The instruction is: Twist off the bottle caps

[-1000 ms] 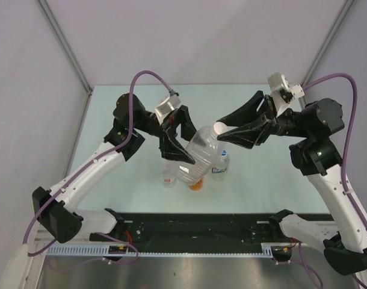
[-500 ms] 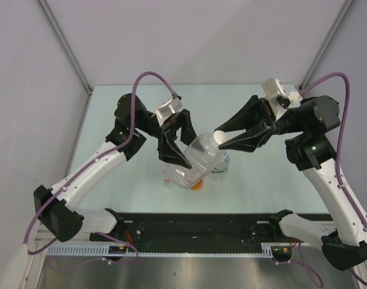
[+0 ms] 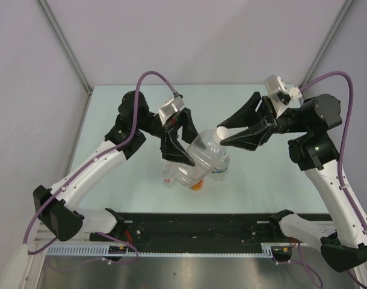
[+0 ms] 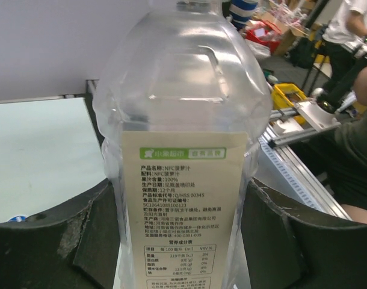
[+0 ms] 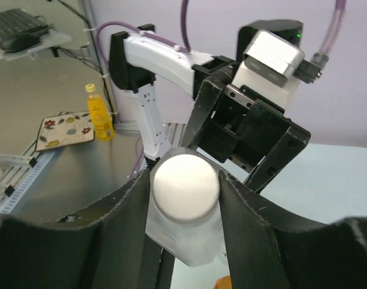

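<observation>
Gripping from the left, my left pincer [image 3: 185, 146] is clenched on the flanks of the large clear plastic jug-like bottle [image 3: 203, 161]. The jug hangs tilted above the pale green table top [image 3: 111, 120], over three smaller bottles [image 3: 167, 176] standing there. It looks empty, hence light. Its thin walls would probably dent and slip under pressure, so the broad labelled body is the sounder purchase. At its neck, rightward, sits the white round plastic screw cap [image 5: 185, 186], stiff and smooth-topped, best taken across its rim. My right pincer [image 3: 222, 136] grasps it there, one finger on each side. Only the left wrist view shows the cream printed label [image 4: 183, 205] and both pads [image 4: 274, 241] against the jug. The right wrist and top views show the contact at the cap, and only the top view shows the tilt.
</observation>
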Motion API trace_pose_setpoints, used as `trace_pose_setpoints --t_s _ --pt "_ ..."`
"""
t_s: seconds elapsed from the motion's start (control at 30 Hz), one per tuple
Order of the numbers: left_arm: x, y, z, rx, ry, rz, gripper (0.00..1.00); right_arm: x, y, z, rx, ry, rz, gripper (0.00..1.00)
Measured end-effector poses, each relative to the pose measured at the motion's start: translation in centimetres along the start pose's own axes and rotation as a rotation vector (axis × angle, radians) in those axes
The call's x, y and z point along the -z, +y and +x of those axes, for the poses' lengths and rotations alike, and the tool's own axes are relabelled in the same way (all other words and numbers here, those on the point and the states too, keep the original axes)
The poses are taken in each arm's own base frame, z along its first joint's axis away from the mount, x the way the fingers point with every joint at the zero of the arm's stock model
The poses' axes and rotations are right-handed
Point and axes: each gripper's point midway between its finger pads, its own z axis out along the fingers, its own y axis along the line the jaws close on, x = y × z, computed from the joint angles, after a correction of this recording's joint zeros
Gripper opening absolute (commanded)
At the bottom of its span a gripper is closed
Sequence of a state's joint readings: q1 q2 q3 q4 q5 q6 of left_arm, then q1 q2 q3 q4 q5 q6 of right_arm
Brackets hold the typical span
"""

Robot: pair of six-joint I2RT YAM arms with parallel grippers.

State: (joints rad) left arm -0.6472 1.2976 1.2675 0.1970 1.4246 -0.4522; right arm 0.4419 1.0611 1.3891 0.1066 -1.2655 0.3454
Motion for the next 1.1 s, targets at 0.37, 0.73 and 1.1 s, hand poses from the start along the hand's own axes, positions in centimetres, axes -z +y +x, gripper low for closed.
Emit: trace_pose_setpoints --t_s 0.37,0.73,1.1 --pt "0.4 4.7 -0.9 -0.033 -0.061 -0.274 0.00 1.3 -4.5 1.1 -0.156 -0.031 0.241 0.93" --pt "2.8 7.1 -3.3 -0.155 -0.142 -0.591 0.00 3.7 -7.2 -1.7 -0.238 -0.190 0.547 0.99" --pt "2.3 9.3 -3.4 -0.321 -0.107 -0.895 0.00 5.6 -10.9 -1.8 -0.415 -0.356 0.849 1.00"
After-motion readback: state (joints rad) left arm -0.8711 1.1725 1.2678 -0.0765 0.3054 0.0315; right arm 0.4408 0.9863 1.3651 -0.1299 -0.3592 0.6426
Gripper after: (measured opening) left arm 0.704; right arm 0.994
